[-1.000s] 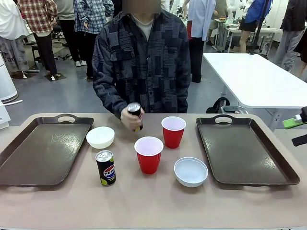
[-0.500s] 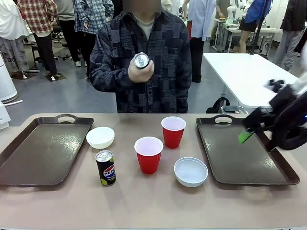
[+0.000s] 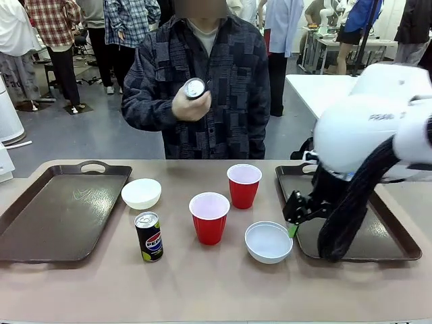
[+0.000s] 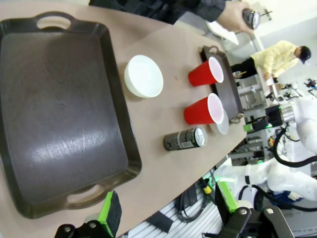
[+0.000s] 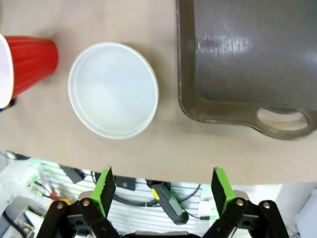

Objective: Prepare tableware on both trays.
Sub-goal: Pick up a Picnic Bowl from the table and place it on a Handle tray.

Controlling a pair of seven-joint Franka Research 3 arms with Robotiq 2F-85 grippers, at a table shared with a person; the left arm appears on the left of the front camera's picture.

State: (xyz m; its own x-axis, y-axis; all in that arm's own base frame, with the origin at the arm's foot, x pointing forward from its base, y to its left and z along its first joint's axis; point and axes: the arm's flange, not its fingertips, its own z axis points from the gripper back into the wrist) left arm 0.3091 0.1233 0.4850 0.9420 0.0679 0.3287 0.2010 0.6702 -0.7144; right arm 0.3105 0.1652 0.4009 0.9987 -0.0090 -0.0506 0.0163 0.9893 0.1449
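Observation:
On the table, the left tray (image 3: 61,212) and the right tray (image 3: 307,177) are both bare. Between them stand two red cups (image 3: 209,217) (image 3: 244,185), a white bowl (image 3: 141,193), a second white bowl (image 3: 268,241) and a black Pepsi can (image 3: 148,236). The person holds another can (image 3: 194,88) at chest height. My right gripper (image 3: 295,214) hangs open over the right tray's inner edge, just right of the near bowl (image 5: 113,89); its jaws (image 5: 164,186) hold nothing. My left gripper (image 4: 166,210) is open, high off the near side of the left tray (image 4: 59,114).
The right arm's white body covers much of the right tray (image 5: 247,59). A red cup (image 5: 27,62) stands close beside the near bowl. A white table (image 3: 337,101) and several people are behind the person.
The right arm swung in from the right edge, across the right tray, to beside the near bowl. The person lifted a can from the table to chest height.

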